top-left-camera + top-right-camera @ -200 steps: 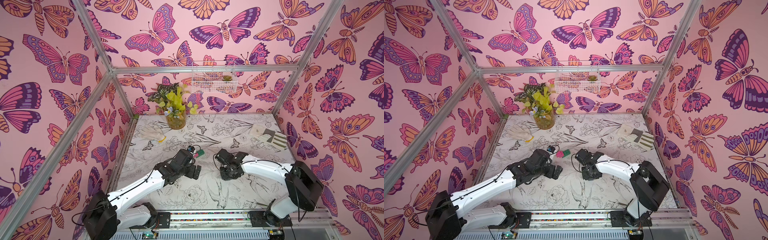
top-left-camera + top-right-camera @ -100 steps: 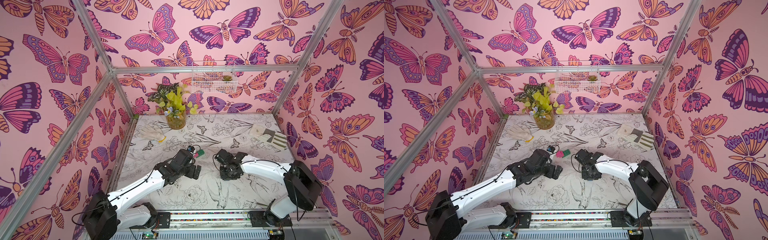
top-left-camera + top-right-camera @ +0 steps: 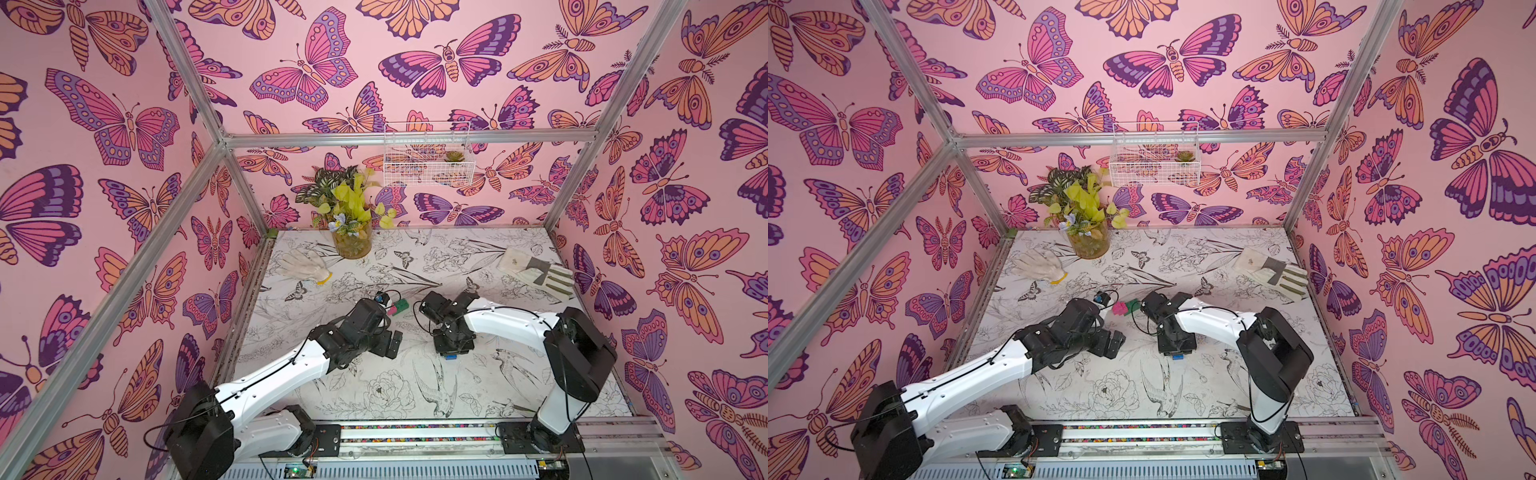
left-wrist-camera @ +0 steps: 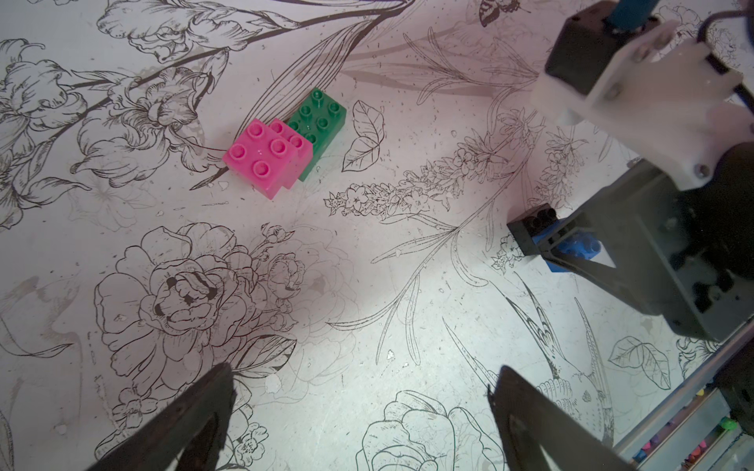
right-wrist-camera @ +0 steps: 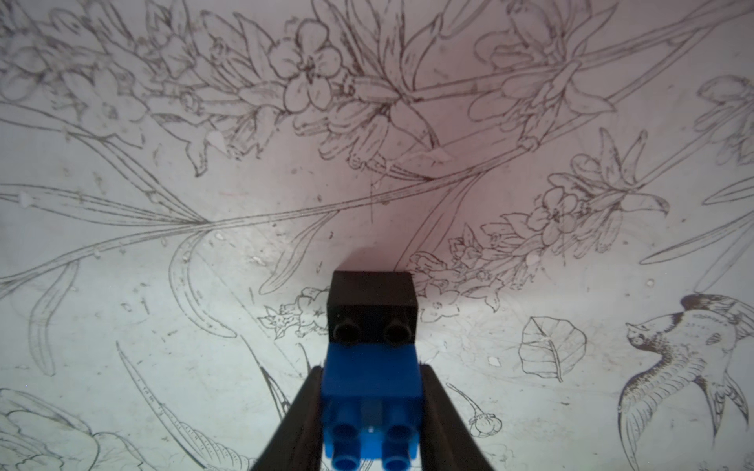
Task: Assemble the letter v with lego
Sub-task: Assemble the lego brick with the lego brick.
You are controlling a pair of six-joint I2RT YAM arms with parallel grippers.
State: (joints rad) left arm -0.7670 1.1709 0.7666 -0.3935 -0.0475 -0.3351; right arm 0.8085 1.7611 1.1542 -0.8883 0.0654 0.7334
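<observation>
The fingers of the right gripper clamp a small blue studded plastic brick with a black studded brick joined to it, just right of centre in both top views. The left gripper gapes wide, empty. Just above centre, on the floral-print table, lie two stepped pink bricks joined to a longer green brick.

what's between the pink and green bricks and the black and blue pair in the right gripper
Nothing: the left wrist view shows only bare table between the pink and green bricks and the black and blue pair in the right gripper.
</observation>
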